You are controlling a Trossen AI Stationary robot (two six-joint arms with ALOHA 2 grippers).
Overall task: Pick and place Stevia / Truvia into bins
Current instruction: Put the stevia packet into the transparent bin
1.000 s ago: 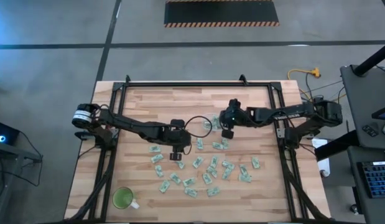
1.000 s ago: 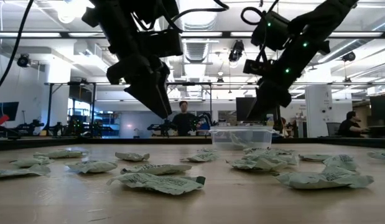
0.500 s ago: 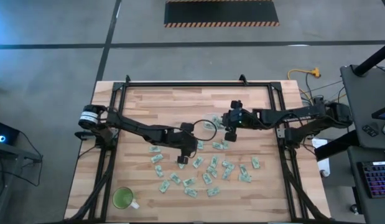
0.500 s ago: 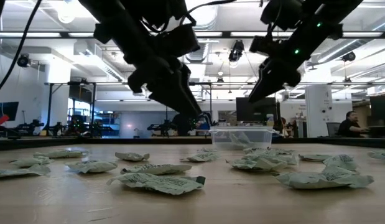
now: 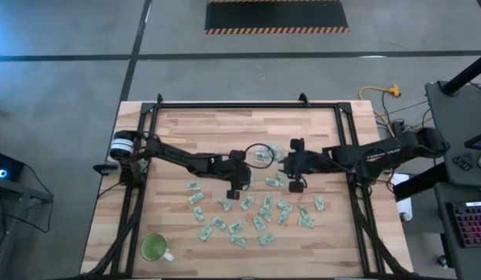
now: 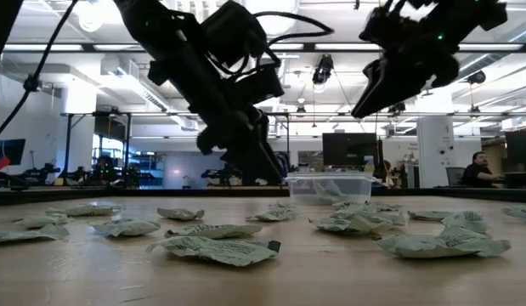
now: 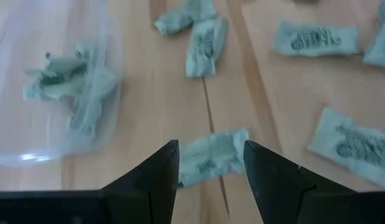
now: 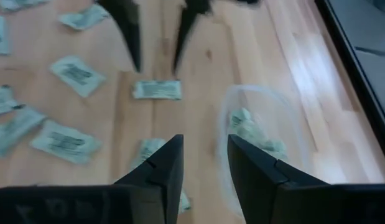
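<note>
Clear tub (image 5: 265, 154) holding a few sachets near table (image 5: 224, 124) centre, loose sachets (image 5: 259, 214) scattered toward the near edge. Left gripper (image 7: 208, 163) above one sachet (image 7: 212, 155), fingers apart; right gripper (image 8: 204, 157) beside the tub, fingers apart, empty.

We see pale green, dark-printed sachets (image 7: 209, 157) on our light wood table (image 7: 148, 93), a clear tub (image 7: 30, 124), and black fingers (image 7: 156, 177).
</note>
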